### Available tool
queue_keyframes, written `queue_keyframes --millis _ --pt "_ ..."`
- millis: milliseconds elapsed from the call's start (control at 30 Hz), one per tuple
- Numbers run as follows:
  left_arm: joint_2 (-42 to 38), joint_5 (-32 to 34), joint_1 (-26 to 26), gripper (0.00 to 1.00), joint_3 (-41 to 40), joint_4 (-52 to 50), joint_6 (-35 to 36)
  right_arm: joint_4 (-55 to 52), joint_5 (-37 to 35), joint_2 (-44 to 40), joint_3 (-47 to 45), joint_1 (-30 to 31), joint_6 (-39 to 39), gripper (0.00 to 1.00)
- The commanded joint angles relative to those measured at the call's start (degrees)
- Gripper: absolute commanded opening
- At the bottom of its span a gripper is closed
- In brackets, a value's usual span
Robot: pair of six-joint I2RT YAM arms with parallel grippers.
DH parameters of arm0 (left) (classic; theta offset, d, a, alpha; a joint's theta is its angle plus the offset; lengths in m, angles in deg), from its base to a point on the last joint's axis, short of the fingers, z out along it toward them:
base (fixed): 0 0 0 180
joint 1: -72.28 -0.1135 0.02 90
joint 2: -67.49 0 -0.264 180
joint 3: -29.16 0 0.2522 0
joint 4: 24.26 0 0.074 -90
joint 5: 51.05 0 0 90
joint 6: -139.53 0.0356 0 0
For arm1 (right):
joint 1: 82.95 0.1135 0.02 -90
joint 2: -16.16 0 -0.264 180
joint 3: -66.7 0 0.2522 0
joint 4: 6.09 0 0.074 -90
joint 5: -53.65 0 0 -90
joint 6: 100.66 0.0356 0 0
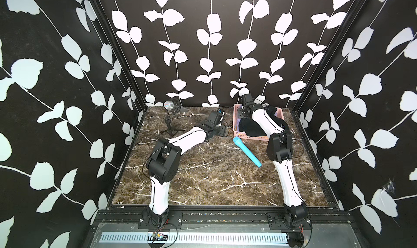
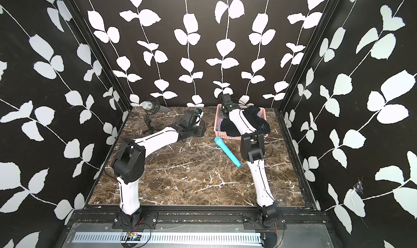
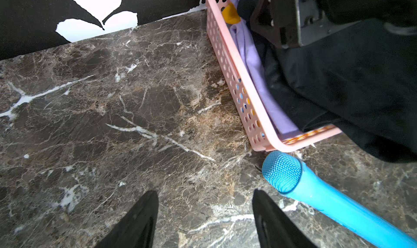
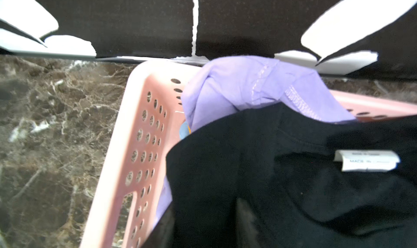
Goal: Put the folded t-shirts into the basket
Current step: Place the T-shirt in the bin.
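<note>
The pink basket [image 1: 234,125] [image 2: 216,122] stands at the back right of the table. A black t-shirt [image 2: 261,125] [image 3: 338,77] lies on top of it and hangs over its near rim. Under it I see a lilac t-shirt [image 4: 237,89] [image 3: 259,77], a bit of yellow t-shirt [image 3: 230,14] and a sliver of light blue [image 4: 184,129]. My right gripper [image 4: 204,208] reaches down into the basket [image 4: 144,145]. Its fingers stand apart, sunk in the black t-shirt [image 4: 293,190] with cloth between them; a pinch does not show. My left gripper [image 3: 204,193] is open over bare table beside the basket's [image 3: 248,95] near left corner.
A blue toy microphone [image 1: 247,152] [image 3: 316,190] lies on the marble table just in front of the basket, its head close to my left gripper's finger. A small desk microphone on a tripod [image 1: 171,107] stands at the back left. Patterned walls close in three sides.
</note>
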Motion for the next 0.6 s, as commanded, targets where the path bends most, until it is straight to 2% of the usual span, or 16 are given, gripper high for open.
queue_keyframes --millis 0,100,200,567 --pt "-3.63 -0.83 -0.56 0.69 -0.8 1.03 -0.46 -0.46 -1.35 1.06 2.31 -0.02 0.09 0.3" --pt "-3.61 -1.05 -0.65 0.69 -0.97 1.12 -0.55 -0.4 -1.85 1.28 3.38 -0.17 0.52 0.18" --pt "-3.63 -1.2 -0.79 0.69 -1.11 1.12 -0.55 -0.47 -2.58 1.25 4.33 -0.3 1.15 0.02" --pt "-3.72 -1.73 -1.1 0.69 -1.24 0.77 -0.59 4.27 -3.01 -0.38 6.11 -1.87 9.44 0.0"
